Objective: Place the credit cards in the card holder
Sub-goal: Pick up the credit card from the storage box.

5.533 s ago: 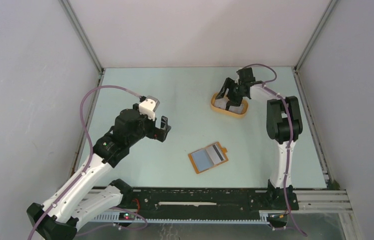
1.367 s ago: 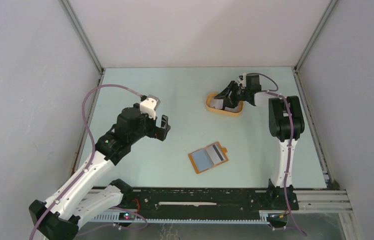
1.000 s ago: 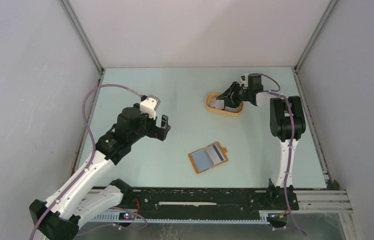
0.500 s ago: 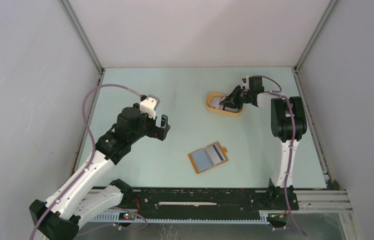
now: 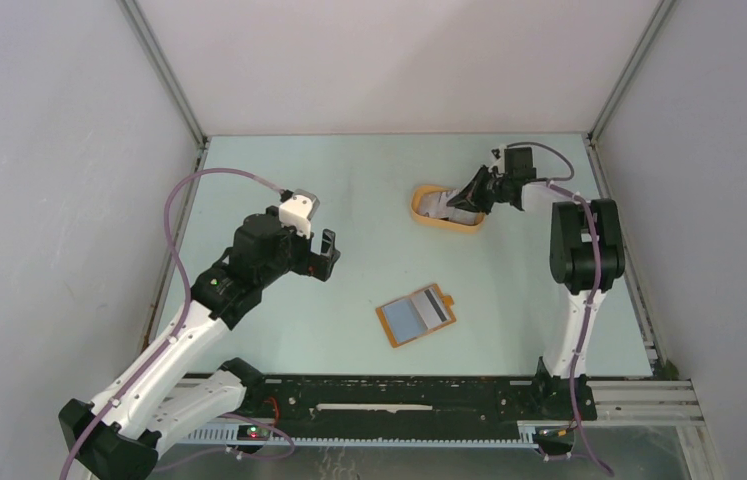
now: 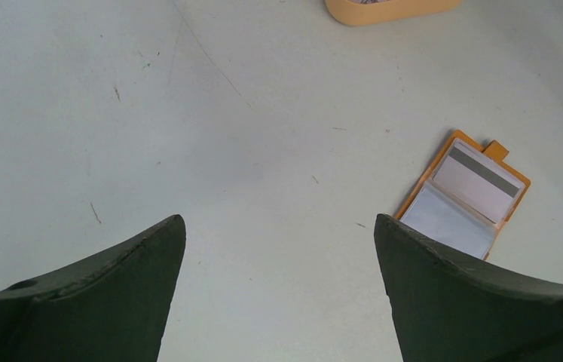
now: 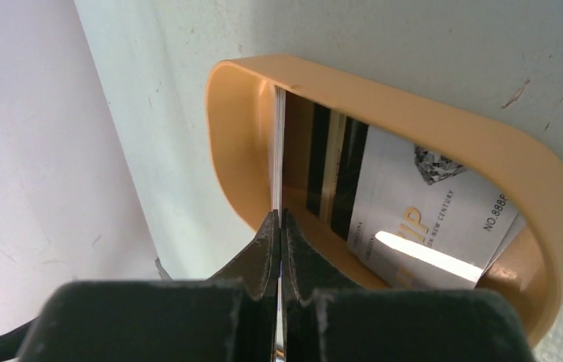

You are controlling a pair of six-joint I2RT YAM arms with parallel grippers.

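A: While clamped tight on a thin white card (image 7: 276,151), right gripper (image 7: 279,217) reaching into the oval orange tray (image 7: 444,124). Card up on its edge inside the tray, pinched flat between both fingers.

B: Counting cards in there?

A: Two for certain: the pinched one, plus a printed card (image 7: 421,219) lying flat on the tray floor, with dark stripes along one side. Any more underneath, impossible to tell.

B: And outside the tray?

A: One card holder (image 5: 416,314), lying open mid-table, tab pointing toward the far right. Two pale faces showing inside: a grey-striped card (image 6: 478,185) and a bluish panel (image 6: 444,226) right beside it.

B: Left side?

A: Left gripper (image 6: 278,220) released, fingers spread wide, hovering over the pale-green table (image 5: 349,170). Well apart from holder and tray alike.

B: Room to move?

A: Plenty. Open surface between tray and holder. Tray toward the far right, apart from the back wall and the right-hand edge. Holder nearer the front, short of the black base rail (image 5: 399,390). Tally: two arms, two grippers, one tray, one holder.
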